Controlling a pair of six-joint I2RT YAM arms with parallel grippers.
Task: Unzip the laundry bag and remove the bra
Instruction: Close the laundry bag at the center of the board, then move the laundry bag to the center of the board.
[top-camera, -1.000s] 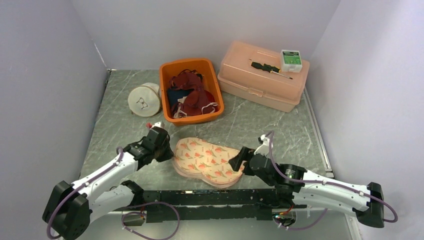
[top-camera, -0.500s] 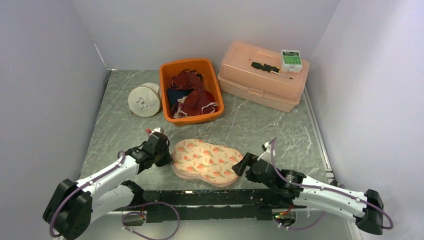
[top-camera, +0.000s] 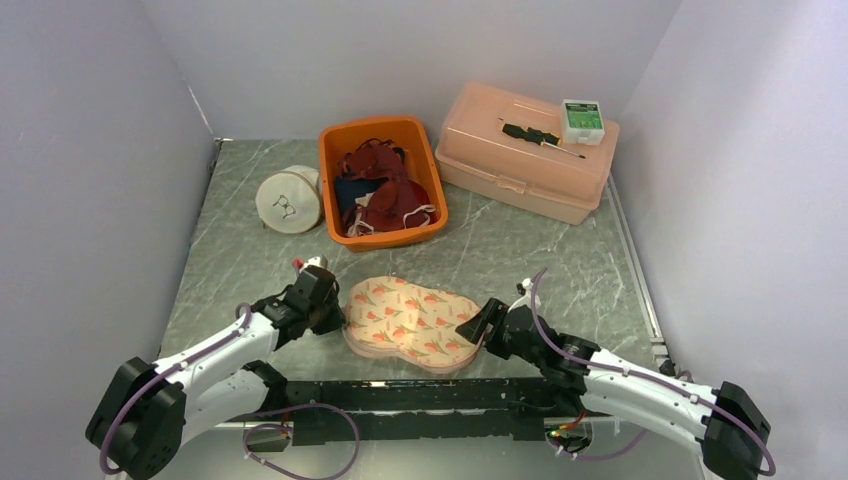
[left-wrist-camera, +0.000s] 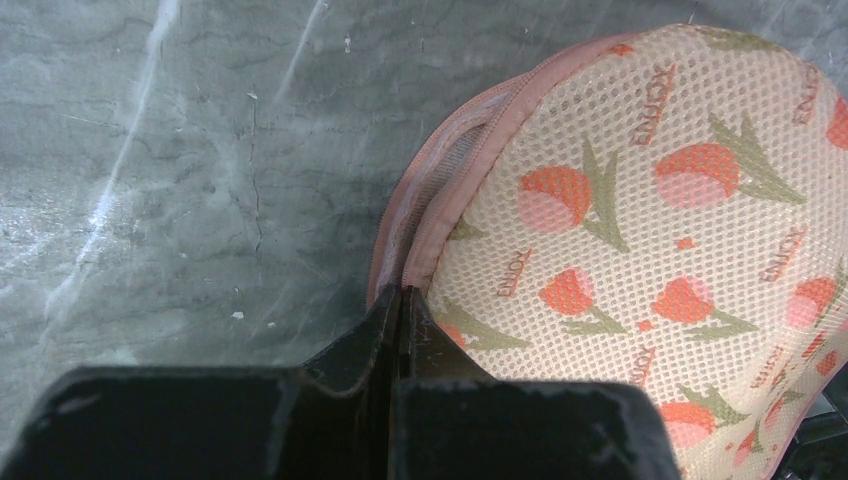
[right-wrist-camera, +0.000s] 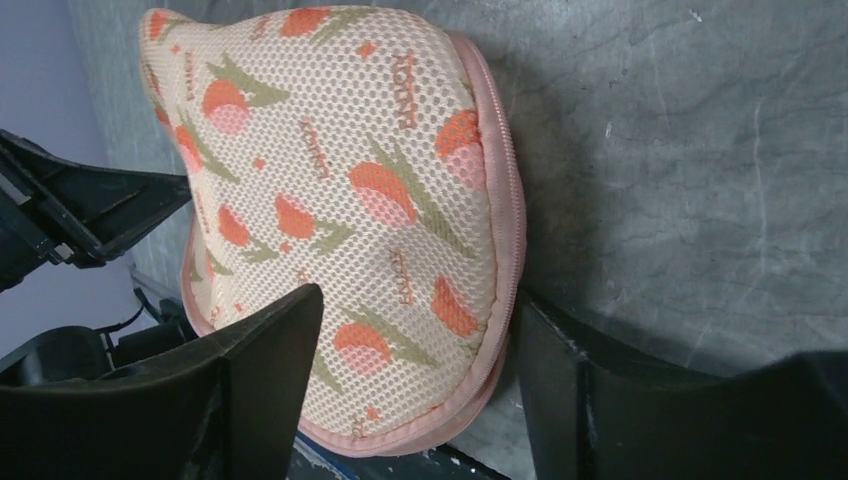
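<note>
The laundry bag (top-camera: 415, 322) is a flat cream mesh pouch with orange tulips and a pink zipper rim, lying near the table's front edge. My left gripper (top-camera: 338, 316) is at its left end; in the left wrist view (left-wrist-camera: 400, 295) its jaws are pressed together on the pink zipper edge (left-wrist-camera: 420, 210), which gapes slightly there. The zipper pull itself is hidden. My right gripper (top-camera: 478, 325) is open at the bag's right end, and in the right wrist view (right-wrist-camera: 415, 330) its fingers straddle the bag's end (right-wrist-camera: 340, 190). The bra inside is hidden.
An orange basket (top-camera: 333, 141) of dark red garments stands behind the bag. A round white mesh bag (top-camera: 287, 202) lies to its left. A peach plastic case (top-camera: 500, 165) with a screwdriver (top-camera: 541, 137) and a small green box (top-camera: 581, 120) is at the back right.
Both grippers came lower at the bag. Since then the left has stayed put on the zipper edge and the right gripper has closed in around the bag's right end.
</note>
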